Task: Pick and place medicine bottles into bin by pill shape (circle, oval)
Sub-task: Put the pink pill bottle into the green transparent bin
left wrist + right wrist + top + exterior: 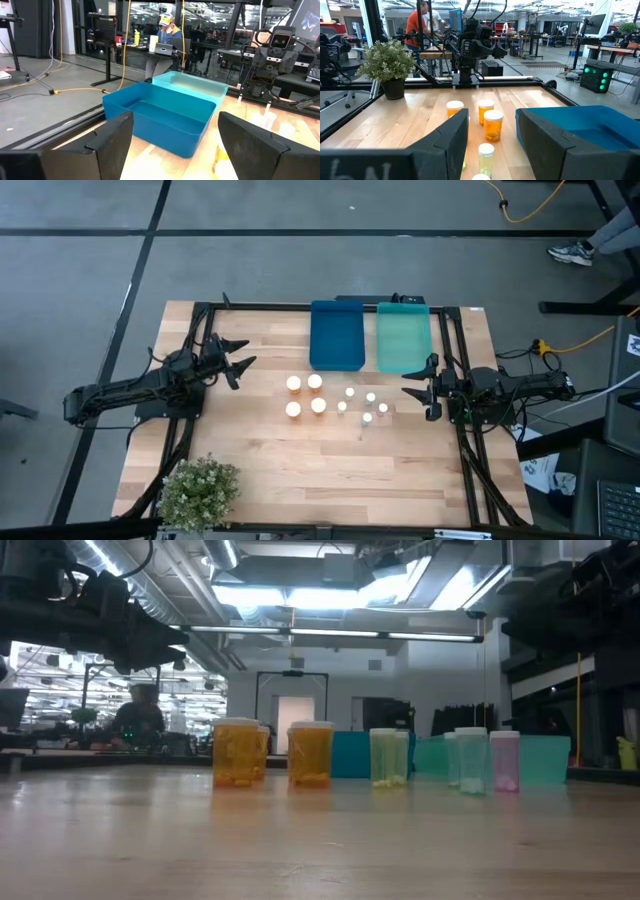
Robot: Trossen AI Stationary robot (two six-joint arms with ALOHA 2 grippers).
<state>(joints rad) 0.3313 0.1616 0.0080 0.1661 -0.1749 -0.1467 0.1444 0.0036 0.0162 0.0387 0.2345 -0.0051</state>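
Four amber bottles (305, 395) with white caps stand upright in a square near the table's middle. Several smaller pale bottles (365, 407) stand just to their right. In the low view the amber bottles (238, 752) and pale bottles (470, 760) rest on their bases. A dark blue tray (337, 335) and a teal tray (403, 337) lie side by side at the far edge. My left gripper (243, 370) is open and empty, left of the amber bottles. My right gripper (410, 388) is open and empty, right of the pale bottles.
A potted plant (200, 492) stands at the near left corner. Dark frame rails (455, 370) run along the table's sides and far edge. Bare wood lies between the bottles and the near edge. A person in orange (422, 25) stands at a desk beyond the table.
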